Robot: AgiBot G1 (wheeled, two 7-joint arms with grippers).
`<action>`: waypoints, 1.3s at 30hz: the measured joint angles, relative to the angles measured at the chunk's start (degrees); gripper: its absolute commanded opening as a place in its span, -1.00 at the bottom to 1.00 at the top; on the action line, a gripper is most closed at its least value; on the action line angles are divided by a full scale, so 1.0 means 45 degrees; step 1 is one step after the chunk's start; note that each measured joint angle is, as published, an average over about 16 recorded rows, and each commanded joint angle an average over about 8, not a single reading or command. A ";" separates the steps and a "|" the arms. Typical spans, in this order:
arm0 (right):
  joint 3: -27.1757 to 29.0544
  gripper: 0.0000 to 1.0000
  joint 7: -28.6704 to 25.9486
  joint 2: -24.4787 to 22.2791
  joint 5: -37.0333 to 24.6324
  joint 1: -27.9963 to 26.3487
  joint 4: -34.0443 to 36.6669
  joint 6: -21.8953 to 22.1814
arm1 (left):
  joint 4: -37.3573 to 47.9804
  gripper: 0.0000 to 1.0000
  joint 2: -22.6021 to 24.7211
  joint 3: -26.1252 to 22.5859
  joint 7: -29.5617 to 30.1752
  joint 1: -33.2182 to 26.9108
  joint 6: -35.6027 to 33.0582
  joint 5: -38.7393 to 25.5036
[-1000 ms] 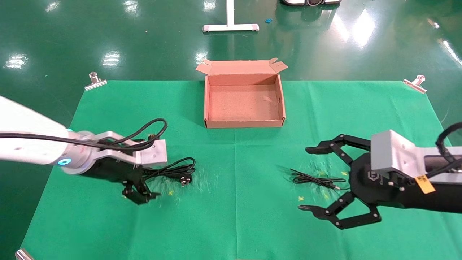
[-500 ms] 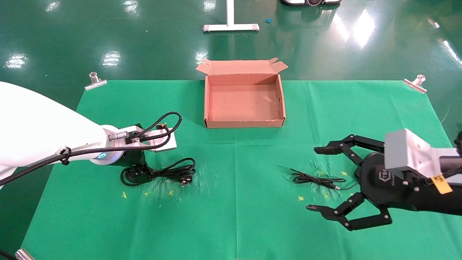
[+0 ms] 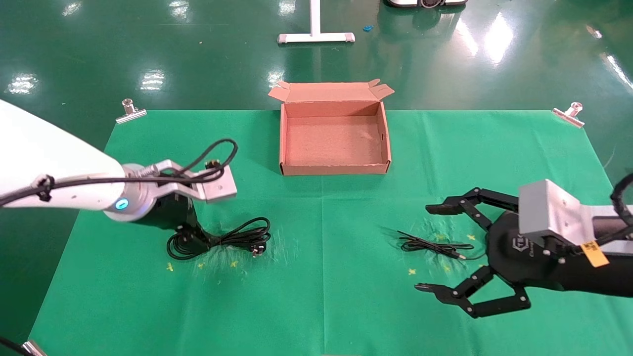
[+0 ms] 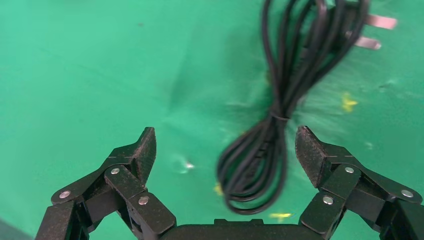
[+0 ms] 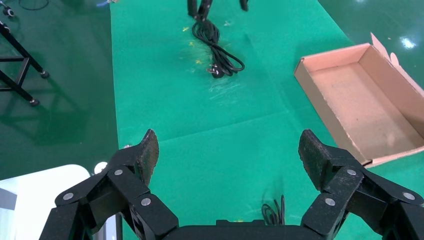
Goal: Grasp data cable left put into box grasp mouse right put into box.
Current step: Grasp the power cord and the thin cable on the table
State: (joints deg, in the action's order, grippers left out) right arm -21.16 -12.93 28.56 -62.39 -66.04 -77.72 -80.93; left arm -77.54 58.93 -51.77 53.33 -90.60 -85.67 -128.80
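Bright even overhead light, white glare patches on the glossy floor (image 3: 148,49), soft shadows, left wrist view motion-blurred

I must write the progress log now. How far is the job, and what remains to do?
Nothing is packed yet: the box is open and empty. In hand: the left tool, open, is over the looped end of the data cable, which lies on the green cloth, not gripped. The right tool is open beside a thin black wire; no mouse is visible. Both grasps and placements remain.
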 measured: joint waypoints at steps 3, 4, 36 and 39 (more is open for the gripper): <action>-0.0025 1.00 -0.0027 0.0009 -0.0046 -0.0034 0.0000 -0.0008 | 0.0013 1.00 0.0035 -0.0088 0.0066 0.0149 0.0096 -0.0055; -0.0030 1.00 -0.0035 0.0006 -0.0059 -0.0044 0.0001 -0.0011 | 0.0018 1.00 0.0051 -0.0120 0.0091 0.0206 0.0142 -0.0092; -0.2298 1.00 -0.1762 0.2088 -0.6555 -0.1091 0.0122 0.1428 | 0.0068 1.00 0.0382 -0.0557 0.0470 0.0649 0.0559 -0.0865; -0.2631 1.00 -0.2543 0.2562 -0.7526 -0.1253 0.0173 0.1724 | 0.0068 1.00 0.0380 -0.0563 0.0473 0.0646 0.0562 -0.0861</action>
State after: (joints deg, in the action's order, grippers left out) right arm -33.00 -24.37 40.09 -96.26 -71.67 -76.94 -73.17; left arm -77.23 60.64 -54.30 55.45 -87.69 -83.14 -132.68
